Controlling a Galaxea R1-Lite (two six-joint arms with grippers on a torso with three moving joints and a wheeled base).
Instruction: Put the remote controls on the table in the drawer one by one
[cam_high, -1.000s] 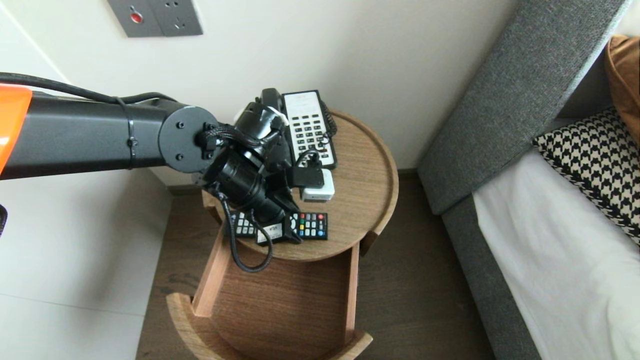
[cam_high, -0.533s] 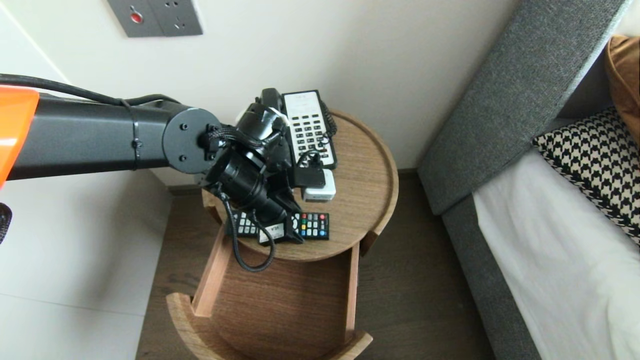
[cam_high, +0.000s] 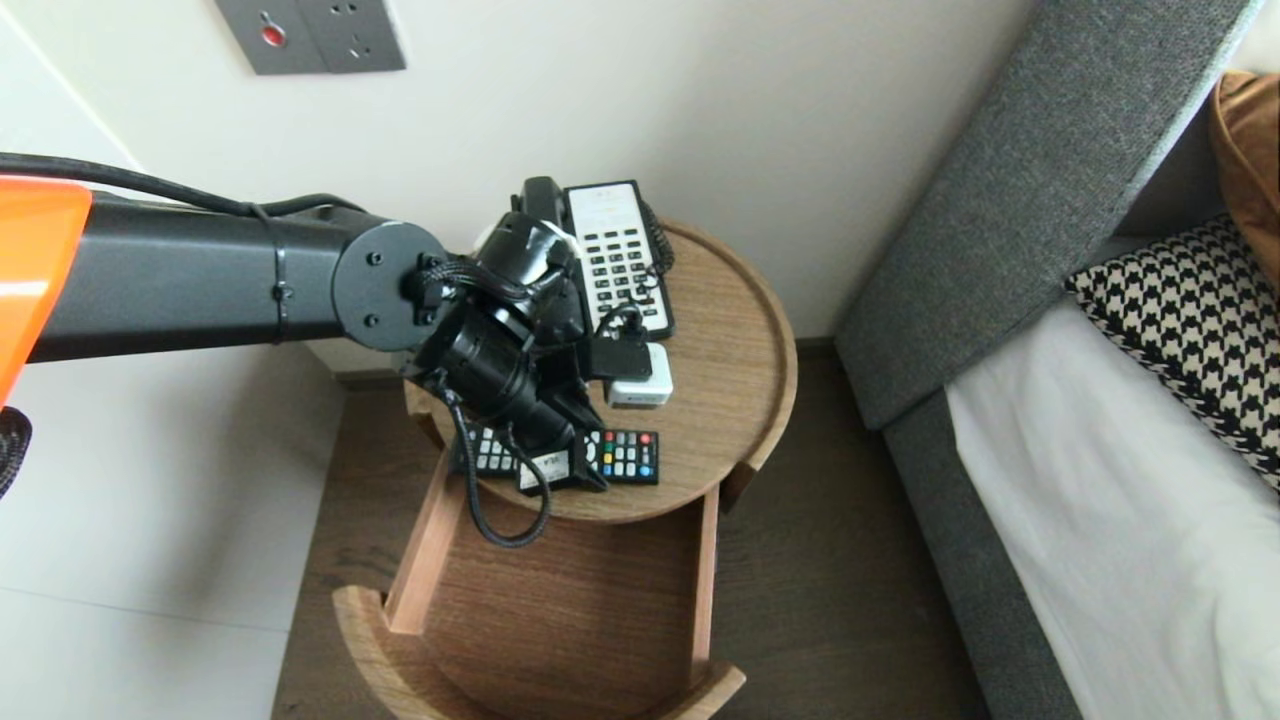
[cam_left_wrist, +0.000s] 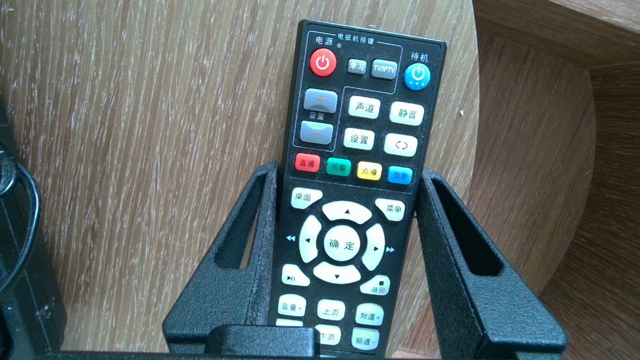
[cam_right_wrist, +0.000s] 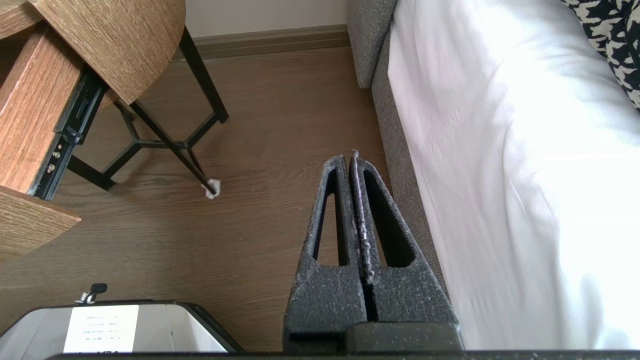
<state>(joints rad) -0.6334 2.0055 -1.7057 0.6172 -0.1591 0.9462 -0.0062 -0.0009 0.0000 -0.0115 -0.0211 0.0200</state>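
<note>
In the head view the left gripper (cam_high: 578, 468) reaches down over the front of the round wooden desk (cam_high: 725, 400), onto a black remote (cam_high: 628, 455) lying flat near the desk's front edge, above the pulled-out drawer (cam_high: 560, 620). A telephone (cam_high: 615, 250) and a white adapter (cam_high: 640, 386) sit further back. In the left wrist view the fingers (cam_left_wrist: 240, 280) are closed against both long sides of the remote at its middle, its power-button end sticking out past them. In the right wrist view the right gripper (cam_right_wrist: 352, 159) hangs over the floor (cam_right_wrist: 250, 225) beside the bed (cam_right_wrist: 500, 175), its fingers pressed together on nothing.
</note>
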